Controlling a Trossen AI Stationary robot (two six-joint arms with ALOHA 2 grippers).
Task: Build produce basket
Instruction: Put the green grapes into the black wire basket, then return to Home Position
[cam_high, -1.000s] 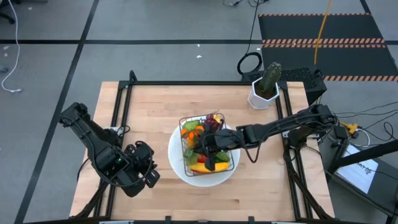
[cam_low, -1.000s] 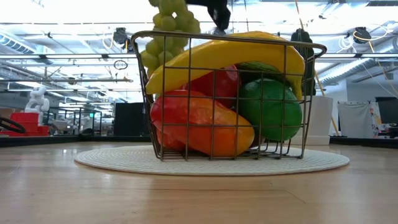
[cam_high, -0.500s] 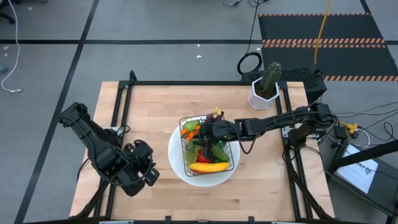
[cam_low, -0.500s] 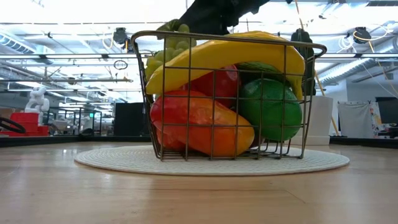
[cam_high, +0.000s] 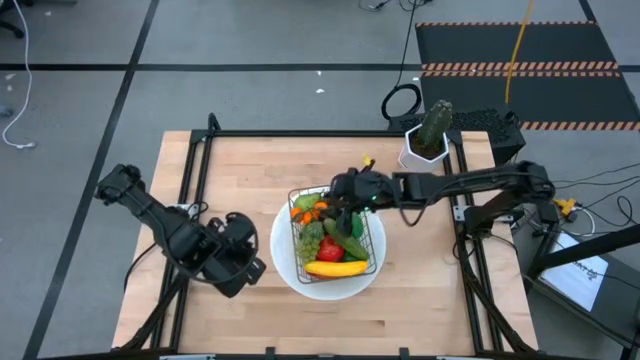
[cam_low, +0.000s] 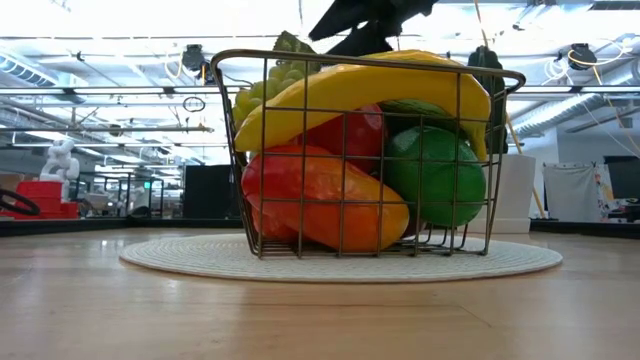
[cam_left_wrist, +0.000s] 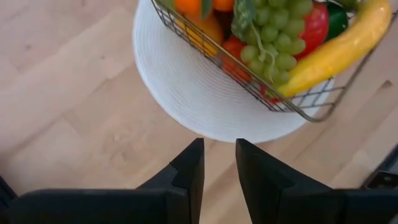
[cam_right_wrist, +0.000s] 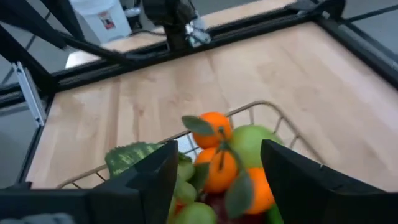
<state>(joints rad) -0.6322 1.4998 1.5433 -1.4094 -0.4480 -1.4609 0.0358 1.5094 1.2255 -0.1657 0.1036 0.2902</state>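
Basket (cam_high: 336, 240) on white plate (cam_high: 288, 262) mid-surface, heaped with produce (cam_high: 331, 245), likely light hard slippery toys, best pinched at stems; right hand (cam_high: 347, 193) spread and empty above; left hand (cam_left_wrist: 219, 167) slightly parted beside plate

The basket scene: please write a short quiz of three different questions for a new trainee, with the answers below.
1. True or false: the basket stands on the white plate.
2. Which fruit lies along the basket's edge nearest the table's front in the high view? A) banana B) cucumber C) pear
3. Fill in: the right gripper is above the basket's far edge with its fingers ____.

Key
1. True.
2. A, the banana.
3. Open; the right wrist view shows a wide gap, with nothing between the fingers. The left gripper waits beside the plate.
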